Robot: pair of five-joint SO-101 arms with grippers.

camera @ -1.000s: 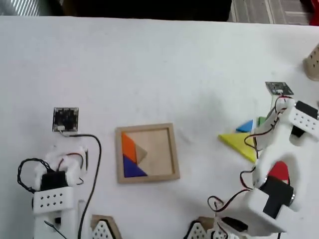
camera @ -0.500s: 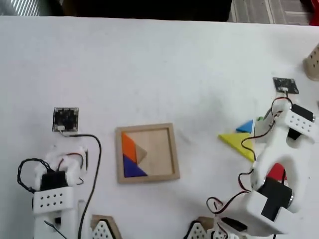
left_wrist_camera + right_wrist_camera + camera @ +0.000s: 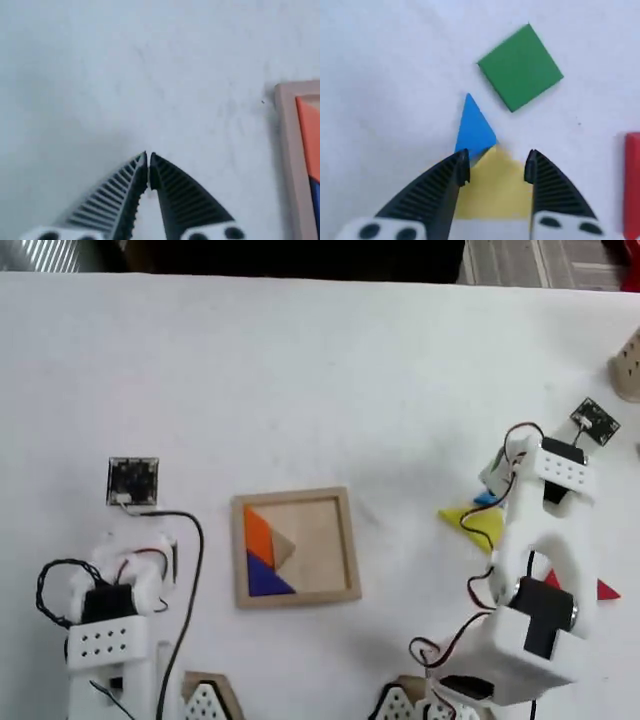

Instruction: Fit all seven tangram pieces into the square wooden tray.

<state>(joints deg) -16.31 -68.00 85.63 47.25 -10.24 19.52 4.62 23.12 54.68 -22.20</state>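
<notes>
one yellow triangle (image 3: 495, 192) between right hand's (image 3: 497, 159) parted fingers

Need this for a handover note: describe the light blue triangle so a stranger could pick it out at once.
On the white table, go from the wooden tray across to the right end effector. At its tips the light blue triangle lies between the green square and the yellow triangle, touching the yellow one's tip. It is smaller than both and the only blue piece outside the tray.

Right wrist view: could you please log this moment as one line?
right gripper: open over yellow triangle | left gripper: shut, beside tray | in tray: orange piece, dark blue piece
</notes>
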